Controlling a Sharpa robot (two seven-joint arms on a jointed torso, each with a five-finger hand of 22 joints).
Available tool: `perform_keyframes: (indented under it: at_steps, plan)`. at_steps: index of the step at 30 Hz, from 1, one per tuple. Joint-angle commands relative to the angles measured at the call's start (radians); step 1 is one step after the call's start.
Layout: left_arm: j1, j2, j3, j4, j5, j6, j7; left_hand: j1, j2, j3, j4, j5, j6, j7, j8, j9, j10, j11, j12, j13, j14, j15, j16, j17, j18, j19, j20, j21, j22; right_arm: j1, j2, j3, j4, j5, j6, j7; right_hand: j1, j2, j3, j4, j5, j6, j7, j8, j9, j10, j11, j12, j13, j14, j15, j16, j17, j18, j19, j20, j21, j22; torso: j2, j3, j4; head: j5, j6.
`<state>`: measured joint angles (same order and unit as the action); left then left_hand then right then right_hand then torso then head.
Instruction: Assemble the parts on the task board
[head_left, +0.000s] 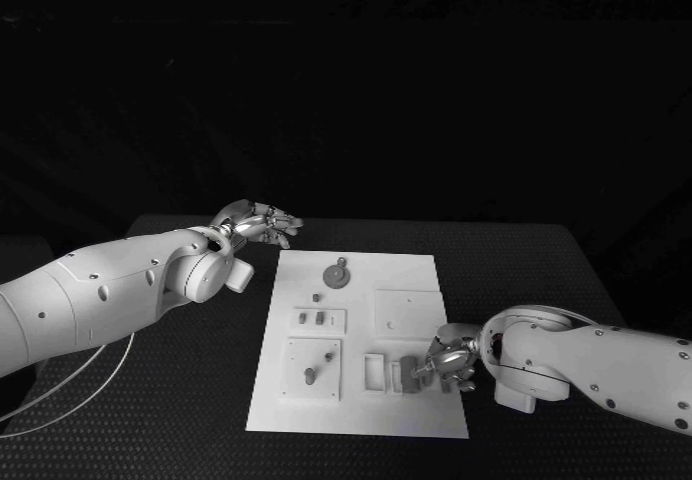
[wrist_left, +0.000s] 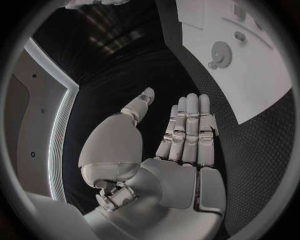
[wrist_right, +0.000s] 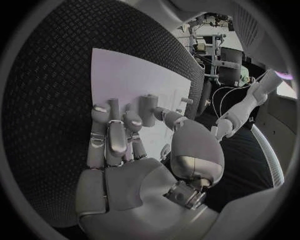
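**Operator:** Head view, from the left of the frame: I have the left hand (head_left: 257, 222) off the upper-left corner of the task board (head_left: 411, 275), over the black table (head_left: 519, 260). In its wrist view the fingers (wrist_left: 187, 125) lie straight and side by side, thumb apart, holding nothing.

**Supervisor:** And the board?

**Operator:** It lies at the centre of the frame. A gear (head_left: 336, 274) lies near its top. Below that, a small plate with two short pieces (head_left: 319, 319), then a larger plate with a pin-like part (head_left: 312, 374). Right of it, a slotted holder (head_left: 375, 372) and a grey block (head_left: 408, 374).

**Supervisor:** The right hand?

**Operator:** The right hand (head_left: 450, 361) is at the board's lower right edge, just beside that block. I cannot tell whether its fingers are clamped on anything.

**Supervisor:** Progress?

**Operator:** I'd judge early. Most parts look loose, and assembly remains.
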<state>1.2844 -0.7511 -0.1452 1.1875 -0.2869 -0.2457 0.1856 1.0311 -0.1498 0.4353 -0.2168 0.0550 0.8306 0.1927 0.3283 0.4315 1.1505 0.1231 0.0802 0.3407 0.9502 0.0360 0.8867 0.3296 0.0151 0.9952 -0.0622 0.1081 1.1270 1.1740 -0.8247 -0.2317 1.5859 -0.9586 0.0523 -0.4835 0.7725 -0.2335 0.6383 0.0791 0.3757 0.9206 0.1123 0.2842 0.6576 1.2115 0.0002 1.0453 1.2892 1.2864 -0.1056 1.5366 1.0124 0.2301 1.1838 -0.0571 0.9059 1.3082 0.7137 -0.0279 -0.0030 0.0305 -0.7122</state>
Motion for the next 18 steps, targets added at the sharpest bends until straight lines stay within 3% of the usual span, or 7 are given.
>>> perform_keyframes:
  at_steps: [1, 15, 17, 18]
  plan:
    - [0.001, 0.002, 0.000, 0.003, 0.006, 0.018, 0.015, -0.010, 0.000, 0.001, 0.006, -0.004, -0.008, -0.002, 0.000, -0.002, -0.005, 0.000, -0.003, 0.001, -0.002, 0.004, -0.004, 0.002, 0.000, 0.001, 0.003, -0.005, 0.002, -0.013, 0.019, -0.005, -0.009, -0.005, -0.031, -0.009, -0.003, -0.009, 0.001, 0.006, -0.002, -0.003, 0.004, -0.010, -0.010, -0.013, 0.003, -0.003, -0.002, -0.006, 0.002, -0.005, -0.002, 0.032, -0.005, 0.002, -0.003, 0.016, 0.000, -0.0004, 0.0005, 0.001, 0.000]
    - [0.001, -0.001, 0.000, 0.007, 0.006, 0.019, 0.011, -0.012, 0.000, 0.001, 0.008, -0.004, -0.008, -0.002, 0.000, -0.002, -0.005, 0.000, -0.003, 0.002, -0.001, 0.004, -0.004, 0.003, 0.001, 0.001, 0.003, -0.005, 0.002, -0.015, 0.051, -0.005, -0.013, -0.015, -0.034, -0.010, -0.005, -0.028, 0.001, 0.018, -0.002, -0.002, 0.005, -0.015, -0.012, -0.018, 0.004, 0.003, -0.006, -0.007, 0.003, -0.006, 0.001, 0.032, -0.006, 0.003, -0.003, 0.016, 0.000, -0.0020, -0.0009, 0.004, -0.002]
    - [0.001, -0.001, 0.000, 0.007, 0.006, 0.020, 0.011, -0.012, 0.001, 0.001, 0.008, -0.004, -0.008, -0.002, 0.000, -0.002, -0.005, 0.000, -0.003, 0.002, -0.001, 0.004, -0.004, 0.003, 0.001, 0.001, 0.003, -0.005, 0.002, -0.015, 0.054, -0.005, -0.019, -0.026, -0.037, -0.017, 0.016, -0.019, 0.002, 0.002, -0.003, 0.003, 0.004, -0.014, -0.011, -0.019, 0.004, 0.007, -0.008, -0.005, 0.003, -0.006, 0.005, 0.032, -0.006, 0.002, -0.001, 0.017, 0.000, -0.0015, -0.0010, 0.004, -0.003]
    - [0.001, -0.001, 0.000, 0.007, 0.006, 0.020, 0.010, -0.012, 0.001, 0.001, 0.008, -0.004, -0.008, -0.002, 0.000, -0.002, -0.005, 0.000, -0.003, 0.002, -0.001, 0.004, -0.004, 0.003, 0.001, 0.001, 0.003, -0.005, 0.002, -0.015, 0.055, -0.005, -0.022, -0.026, -0.035, -0.018, 0.025, -0.003, -0.006, -0.012, -0.004, 0.005, 0.004, -0.014, -0.011, -0.021, 0.003, 0.010, -0.010, -0.006, 0.003, -0.006, 0.005, 0.032, -0.007, 0.003, 0.001, 0.018, 0.000, -0.0017, -0.0009, 0.004, -0.002]
